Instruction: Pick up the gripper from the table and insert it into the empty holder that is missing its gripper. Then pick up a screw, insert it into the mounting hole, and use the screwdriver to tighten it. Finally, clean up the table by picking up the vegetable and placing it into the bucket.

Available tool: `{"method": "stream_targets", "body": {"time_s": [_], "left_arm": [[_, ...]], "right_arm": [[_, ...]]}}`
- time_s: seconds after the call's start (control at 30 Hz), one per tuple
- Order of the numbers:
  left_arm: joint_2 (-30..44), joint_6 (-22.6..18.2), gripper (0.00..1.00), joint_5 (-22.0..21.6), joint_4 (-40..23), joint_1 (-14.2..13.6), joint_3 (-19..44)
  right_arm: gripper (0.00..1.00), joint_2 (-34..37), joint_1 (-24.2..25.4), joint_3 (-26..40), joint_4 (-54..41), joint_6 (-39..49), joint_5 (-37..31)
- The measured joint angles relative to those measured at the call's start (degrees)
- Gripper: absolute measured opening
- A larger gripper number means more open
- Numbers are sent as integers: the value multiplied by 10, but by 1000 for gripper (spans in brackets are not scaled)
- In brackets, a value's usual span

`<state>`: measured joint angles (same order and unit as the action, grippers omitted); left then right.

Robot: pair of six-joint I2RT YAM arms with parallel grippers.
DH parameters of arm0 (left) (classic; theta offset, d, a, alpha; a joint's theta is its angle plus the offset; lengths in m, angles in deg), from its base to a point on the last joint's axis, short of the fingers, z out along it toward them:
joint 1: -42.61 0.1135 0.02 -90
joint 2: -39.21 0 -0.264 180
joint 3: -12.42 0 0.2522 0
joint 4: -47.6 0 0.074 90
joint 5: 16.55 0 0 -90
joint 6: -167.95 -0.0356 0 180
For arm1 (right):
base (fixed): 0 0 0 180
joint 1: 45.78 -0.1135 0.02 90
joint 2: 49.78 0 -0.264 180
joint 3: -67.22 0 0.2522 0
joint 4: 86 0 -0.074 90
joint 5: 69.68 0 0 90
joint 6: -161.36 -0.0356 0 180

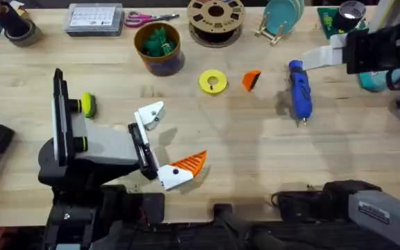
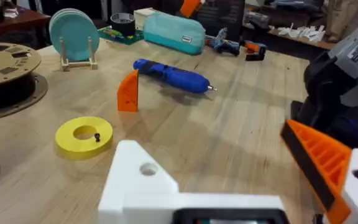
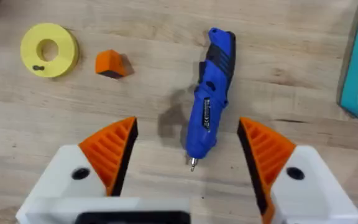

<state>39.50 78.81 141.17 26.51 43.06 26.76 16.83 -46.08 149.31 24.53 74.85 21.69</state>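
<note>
We see the table (image 1: 255,153) open and bare across its middle and right, from the left arm out to the near edge, so there is free wood between our two arms. The far edge is crowded: a brown filament spool (image 1: 216,19), a rack of teal plates (image 1: 283,17), scissors (image 1: 148,19) and a clear parts box (image 1: 94,19) line it.

Our left gripper (image 1: 165,142) lies low near the front left, its jaws spread wide and holding nothing. One mount carries an orange tip (image 1: 189,163); the other is the bare white holder (image 1: 150,114).

Our right gripper (image 3: 188,155) hangs above the screwdriver (image 3: 210,99), both orange pads (image 3: 114,149) apart on either side of the bit end, not touching it. The screwdriver lies flat on the right half of the table, bit toward the near edge.

The loose gripper (image 1: 251,80) sits on the wood between the screwdriver and a yellow ring (image 1: 212,81), near both but touching neither. A small dark screw (image 2: 96,137) rests on the ring.

The bucket (image 1: 160,47) stands behind the left gripper, with a green vegetable (image 1: 160,42) inside.
</note>
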Motion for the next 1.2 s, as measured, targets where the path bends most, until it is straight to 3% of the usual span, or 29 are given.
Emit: {"method": "stream_targets", "body": {"time_s": [0.37,0.53,0.93,1.2], "left_arm": [[0,0,985,0,0,0,0],[0,0,985,0,0,0,0],[0,0,985,0,0,0,0],[0,0,985,0,0,0,0]], "right_arm": [[998,0,0,0,1,0,0],[998,0,0,2,51,0,0],[998,0,0,3,25,9,0],[998,26,-25,77,-59,28,0]]}}
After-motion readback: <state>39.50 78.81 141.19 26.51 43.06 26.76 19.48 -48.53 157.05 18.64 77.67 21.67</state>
